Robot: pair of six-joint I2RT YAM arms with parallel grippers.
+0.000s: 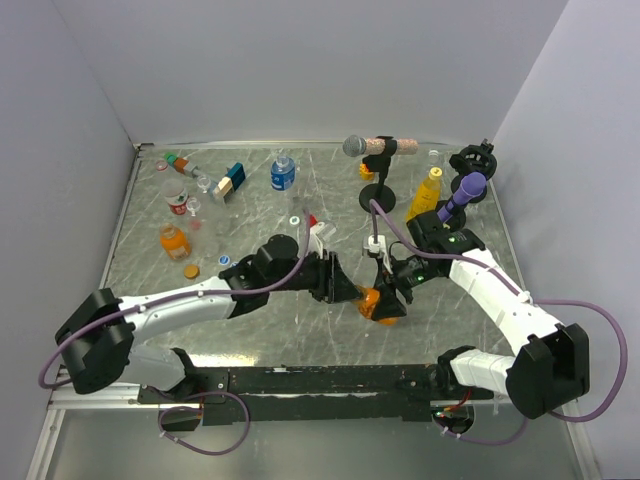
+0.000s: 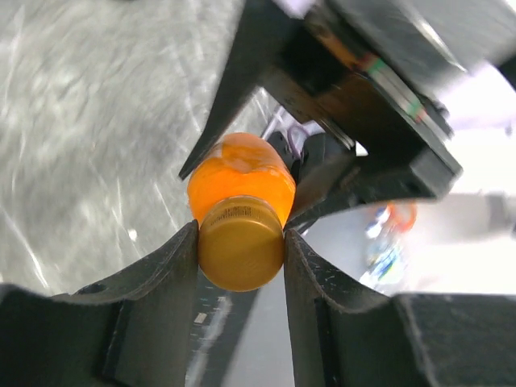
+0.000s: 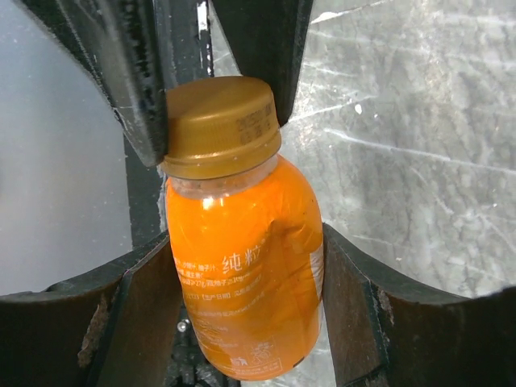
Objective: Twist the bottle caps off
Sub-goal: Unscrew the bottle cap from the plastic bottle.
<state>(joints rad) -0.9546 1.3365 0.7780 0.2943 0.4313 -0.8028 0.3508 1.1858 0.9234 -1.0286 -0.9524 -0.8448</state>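
A squat orange bottle (image 1: 372,301) is held in the air between both grippers, near the table's front middle. My left gripper (image 2: 241,251) is shut on its gold-orange cap (image 2: 240,256); both fingers press the cap's sides. The bottle's body (image 2: 242,173) extends away behind the cap. My right gripper (image 3: 242,278) is shut on the bottle's body (image 3: 242,298), with the cap (image 3: 219,125) at the top between the left gripper's fingers (image 3: 121,72). In the top view the left gripper (image 1: 350,290) and right gripper (image 1: 392,300) face each other across the bottle.
On the table's far part stand a clear bottle with a blue label (image 1: 283,173), a yellow bottle (image 1: 427,192), another orange bottle (image 1: 174,241), a clear bottle with a red label (image 1: 177,200) and toy blocks (image 1: 232,181). Loose caps (image 1: 191,271) (image 1: 295,220) lie about. Two microphone stands (image 1: 378,170) (image 1: 464,192) stand far right.
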